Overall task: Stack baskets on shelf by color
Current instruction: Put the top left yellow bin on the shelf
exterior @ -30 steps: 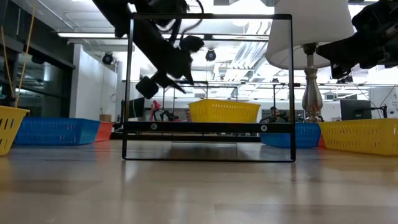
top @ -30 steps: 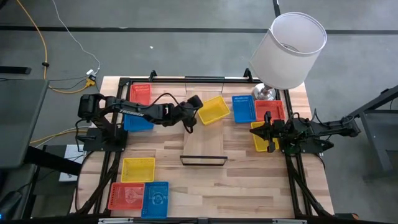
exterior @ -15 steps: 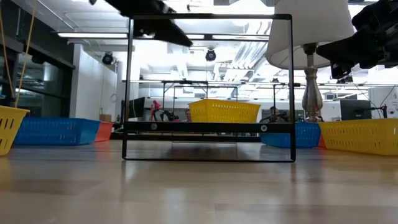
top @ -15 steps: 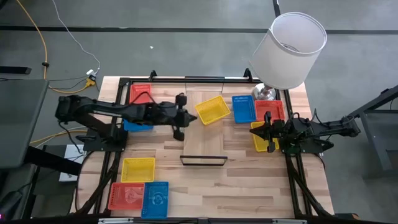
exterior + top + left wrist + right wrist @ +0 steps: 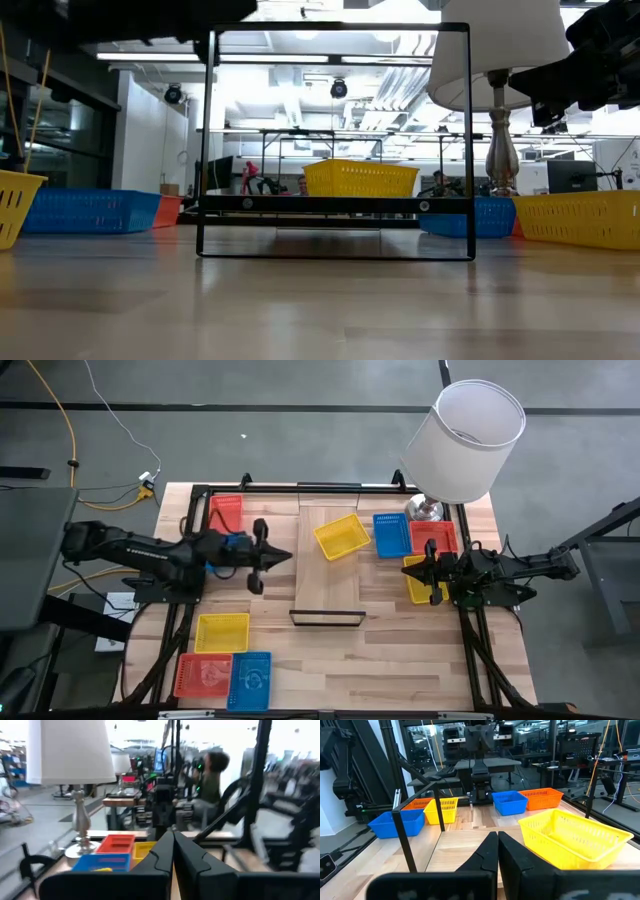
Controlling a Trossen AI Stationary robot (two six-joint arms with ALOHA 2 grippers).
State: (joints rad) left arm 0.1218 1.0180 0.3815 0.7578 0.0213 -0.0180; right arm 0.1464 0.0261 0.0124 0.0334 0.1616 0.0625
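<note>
A yellow basket [image 5: 340,536] rests by its bottom on the far half of the shelf [image 5: 330,588], a light-wood plank with black end rails, and sits askew. In the low view this yellow basket [image 5: 360,178] stands behind the rail. My left gripper [image 5: 264,557] is shut and empty, raised over the table left of the shelf. Its closed fingers [image 5: 173,851] show in the left wrist view. My right gripper [image 5: 433,574] is shut and empty, held high above another yellow basket [image 5: 416,582] at the right. Its shut fingers [image 5: 496,851] show in the right wrist view.
A blue basket [image 5: 392,533] and a red one [image 5: 433,536] lie right of the shelf beside a lamp [image 5: 465,440]. A red basket [image 5: 227,512] and a blue one [image 5: 236,543] lie far left. Yellow [image 5: 222,632], red [image 5: 203,674] and blue [image 5: 250,680] baskets lie near left.
My left gripper has drawn back from the yellow basket on the shelf toward the table's left edge, rising, and has shut with nothing in it. The yellow basket has stayed where it was on the shelf.
</note>
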